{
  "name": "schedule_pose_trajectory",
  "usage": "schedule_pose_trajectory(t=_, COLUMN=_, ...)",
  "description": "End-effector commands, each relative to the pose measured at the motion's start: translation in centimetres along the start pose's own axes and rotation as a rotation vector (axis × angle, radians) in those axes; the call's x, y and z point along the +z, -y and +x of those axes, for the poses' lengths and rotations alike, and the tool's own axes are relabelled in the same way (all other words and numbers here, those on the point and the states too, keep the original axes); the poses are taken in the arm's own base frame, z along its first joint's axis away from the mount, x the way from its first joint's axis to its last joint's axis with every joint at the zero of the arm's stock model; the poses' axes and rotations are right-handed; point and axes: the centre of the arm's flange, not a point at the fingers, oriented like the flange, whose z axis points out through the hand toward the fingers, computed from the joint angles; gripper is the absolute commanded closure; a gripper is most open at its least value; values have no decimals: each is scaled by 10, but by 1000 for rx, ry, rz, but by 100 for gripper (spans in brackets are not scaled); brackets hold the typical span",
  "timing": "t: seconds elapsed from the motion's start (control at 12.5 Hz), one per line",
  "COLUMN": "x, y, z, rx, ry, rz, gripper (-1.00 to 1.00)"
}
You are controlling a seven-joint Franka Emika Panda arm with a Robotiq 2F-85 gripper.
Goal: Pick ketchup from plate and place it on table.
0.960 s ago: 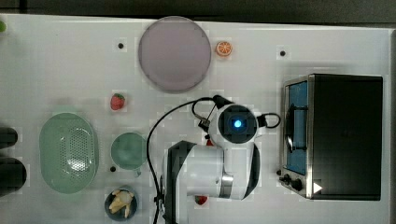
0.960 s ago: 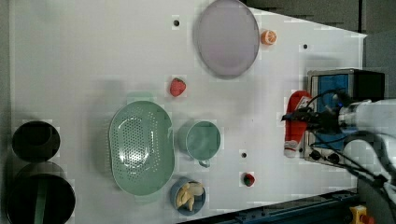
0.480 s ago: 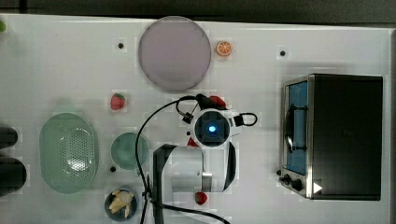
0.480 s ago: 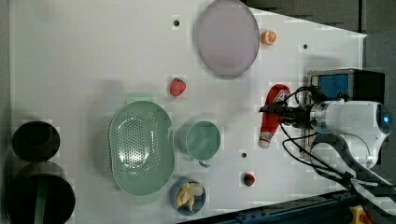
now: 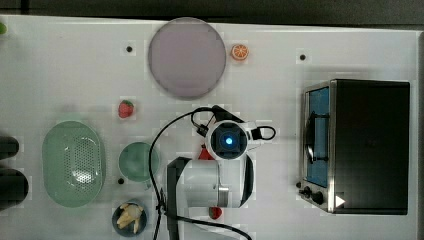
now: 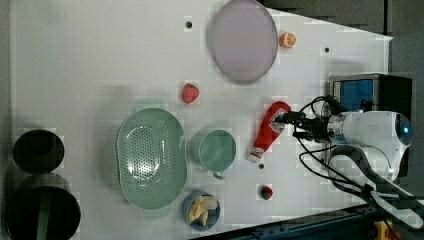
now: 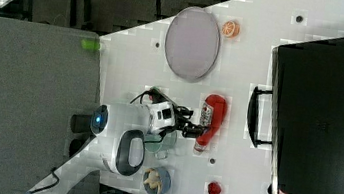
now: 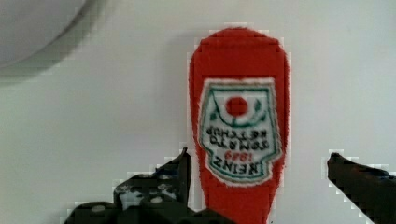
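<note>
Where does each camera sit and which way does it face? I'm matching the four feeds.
Top view: overhead, looking straight down on the table; the arm hides most of the ketchup.
Left view: high, looking down; arm reaches in from the left view's right.
Right view: high, opposite side; arm enters from the right view's lower left.
Wrist view: on the arm, looking down past the open gripper.
Shared: left and right views both show the plate bare.

I'm looking at a lab mock-up of a kitchen: a white table (image 5: 60,70) marked with black dots, toy fruit like a strawberry (image 5: 126,108), a small toaster oven (image 5: 357,145), and my white robot arm (image 5: 210,180) with loose cables.
</note>
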Motion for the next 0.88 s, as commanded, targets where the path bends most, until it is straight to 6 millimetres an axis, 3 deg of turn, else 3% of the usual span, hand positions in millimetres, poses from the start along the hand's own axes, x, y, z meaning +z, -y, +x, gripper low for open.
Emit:
schedule_pose_trajectory(t=0.08, x=-90, y=10, z=29, rx=64, ry=-151, rz=74, gripper=-100)
schedule_pose_trajectory(t=0.56, x=-237, y=17, z=45, rx=262, ry=-109, rz=39, gripper=-100)
schedule_pose_trajectory(t=0.88, x=-314, y=21, z=50, rx=292, ry=-76, rz=14, gripper=-100)
